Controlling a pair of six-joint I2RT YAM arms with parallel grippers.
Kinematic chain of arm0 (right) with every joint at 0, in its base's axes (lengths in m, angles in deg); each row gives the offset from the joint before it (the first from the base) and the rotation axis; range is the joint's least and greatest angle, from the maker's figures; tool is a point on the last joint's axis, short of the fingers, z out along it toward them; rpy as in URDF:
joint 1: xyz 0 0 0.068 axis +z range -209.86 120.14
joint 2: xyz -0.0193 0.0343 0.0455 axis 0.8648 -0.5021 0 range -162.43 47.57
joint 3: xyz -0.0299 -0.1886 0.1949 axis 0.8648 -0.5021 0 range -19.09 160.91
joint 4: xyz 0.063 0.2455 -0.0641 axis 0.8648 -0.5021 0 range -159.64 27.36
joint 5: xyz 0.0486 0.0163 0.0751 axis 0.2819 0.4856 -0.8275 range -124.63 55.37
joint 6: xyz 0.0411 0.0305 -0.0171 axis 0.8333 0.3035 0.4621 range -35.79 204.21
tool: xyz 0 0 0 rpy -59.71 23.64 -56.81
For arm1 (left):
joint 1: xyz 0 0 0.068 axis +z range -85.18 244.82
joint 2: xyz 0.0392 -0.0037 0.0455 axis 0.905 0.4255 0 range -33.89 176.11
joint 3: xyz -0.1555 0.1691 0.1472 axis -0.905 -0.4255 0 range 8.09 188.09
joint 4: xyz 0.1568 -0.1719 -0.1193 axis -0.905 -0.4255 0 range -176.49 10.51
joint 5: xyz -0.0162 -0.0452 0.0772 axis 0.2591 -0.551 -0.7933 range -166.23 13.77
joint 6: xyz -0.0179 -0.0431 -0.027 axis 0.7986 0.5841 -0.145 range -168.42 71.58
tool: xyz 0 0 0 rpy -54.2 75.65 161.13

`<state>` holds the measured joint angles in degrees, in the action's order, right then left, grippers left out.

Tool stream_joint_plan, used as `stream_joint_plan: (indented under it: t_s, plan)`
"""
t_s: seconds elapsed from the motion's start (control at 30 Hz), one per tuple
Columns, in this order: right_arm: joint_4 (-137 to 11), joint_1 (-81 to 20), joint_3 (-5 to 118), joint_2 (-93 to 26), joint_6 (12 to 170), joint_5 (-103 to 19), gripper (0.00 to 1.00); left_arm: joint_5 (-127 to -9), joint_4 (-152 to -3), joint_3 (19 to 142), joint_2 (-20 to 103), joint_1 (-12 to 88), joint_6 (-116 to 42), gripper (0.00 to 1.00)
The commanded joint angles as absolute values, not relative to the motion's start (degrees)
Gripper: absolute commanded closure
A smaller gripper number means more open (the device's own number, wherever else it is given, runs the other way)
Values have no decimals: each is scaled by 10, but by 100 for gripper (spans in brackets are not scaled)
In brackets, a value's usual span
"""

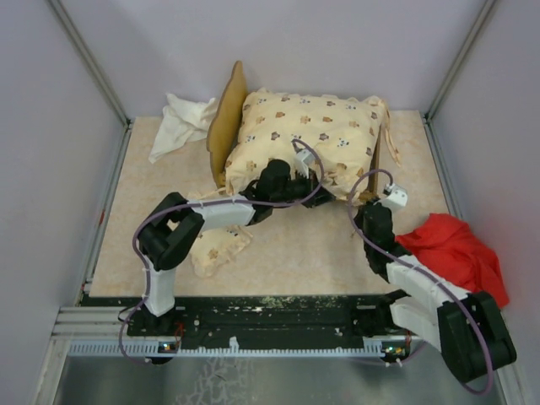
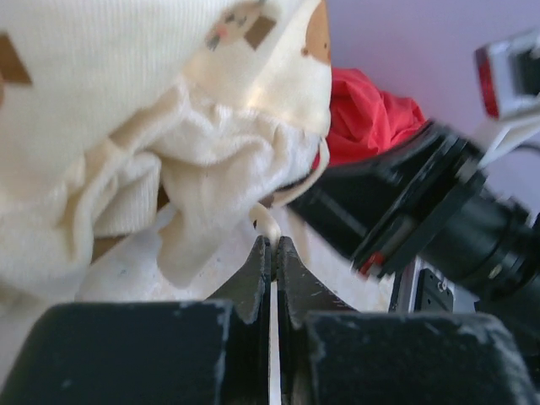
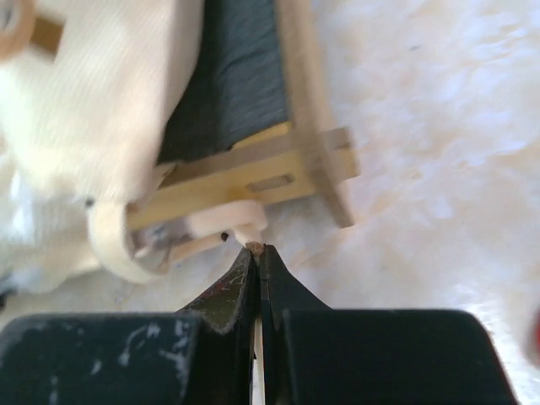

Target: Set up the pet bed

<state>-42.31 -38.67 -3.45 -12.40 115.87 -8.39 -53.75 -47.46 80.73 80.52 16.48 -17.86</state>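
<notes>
Bed frame (image 1: 381, 152) sits at the back middle of the table (image 1: 321, 261). Most of it is hidden in the top view. Its wavy headboard (image 1: 226, 118) stands on the left end. In my right wrist view, the light wood rails (image 3: 308, 126) and dark grey base (image 3: 232, 84) show clearly.

The cream animal-print cushion (image 1: 308, 135) lies on top of the frame and covers nearly all of it. Its near left corner bulges over the edge. From the left wrist camera, the cushion's (image 2: 110, 110) underside hangs bunched and creased. The small matching pillow (image 1: 221, 249) lies flat on the table, in front of the bed and well clear of it, beside my left forearm.

My left claw (image 1: 308, 184) is at the cushion's near edge with its fingers pressed together. Up close, the claw's (image 2: 272, 253) tips are just below a cream tie strap (image 2: 268, 221). I cannot tell whether any fabric is pinched.

My right claw (image 1: 369, 207) is at the frame's near right corner, also closed. There the tips (image 3: 257, 253) meet a small pale nub under the corner rail. Contact seems likely, but a grip is not confirmed. A cream loop (image 3: 110, 245) hangs just to the left of it.

Red cloth (image 1: 456, 253) is crumpled on the table by my right arm. White cloth (image 1: 181, 122) is crumpled in the back left corner, beside the headboard.
</notes>
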Motion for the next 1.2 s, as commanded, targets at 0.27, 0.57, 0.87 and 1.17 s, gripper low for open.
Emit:
stream_joint_plan:
  t_s: [0.27, 0.57, 0.87, 1.17]
  plan:
    - [-487, -470, 3, -44, 1104, -86, 100, -601, -496, 679, 740, 159, -256, 100]
    - [-485, -497, 24, -29, 1034, -76, 100, -631, -531, 677, 749, 159, -288, 100]
    - [-474, -540, 29, -28, 1005, -100, 100, -681, -574, 703, 763, 160, -312, 100]
    - [-426, -542, 11, -1, 990, -149, 100, -754, -648, 706, 786, 187, -287, 100]
